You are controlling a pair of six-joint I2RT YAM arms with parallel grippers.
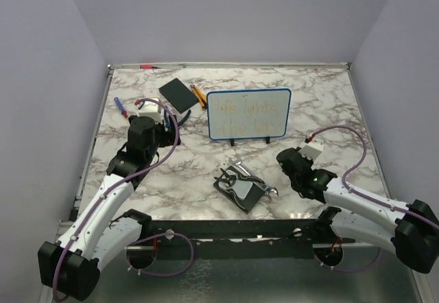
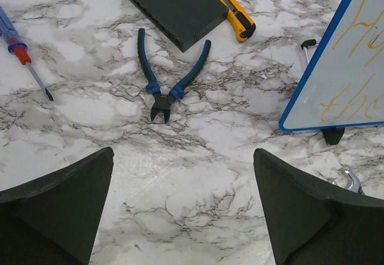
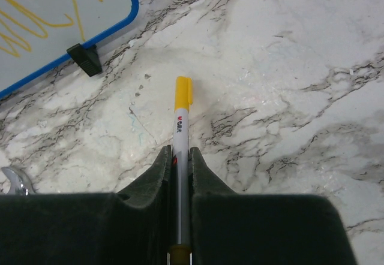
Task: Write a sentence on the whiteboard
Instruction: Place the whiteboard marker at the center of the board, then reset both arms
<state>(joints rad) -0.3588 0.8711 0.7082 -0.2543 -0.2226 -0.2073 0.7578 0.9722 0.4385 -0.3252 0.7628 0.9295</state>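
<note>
The whiteboard stands on its black feet on the far middle of the table. Its long axis runs left to right and its white face is tilted back and turned toward the arms. The sentence is thin orange-yellow handwriting in two short lines that follow the board's long axis. The upper line spans most of the width, and the lower one is shorter.

The right gripper is pinched narrow on a marker, a white barrel with a yellow cap on. The marker lies in line with the fingers, with its capped end pointing straight out ahead. It is low over the marble, just off the board's right foot. I cannot tell whether it touches the table.

The left gripper is spread wide and holds nothing, hanging over bare marble left of the board. Ahead of it lie blue-handled pliers, handles splayed away and nose toward the gripper. Beyond them are a black pad and a yellow knife beside it. A screwdriver lies well off to the left. Near the front middle, a spanner and pliers rest on a dark holder.
</note>
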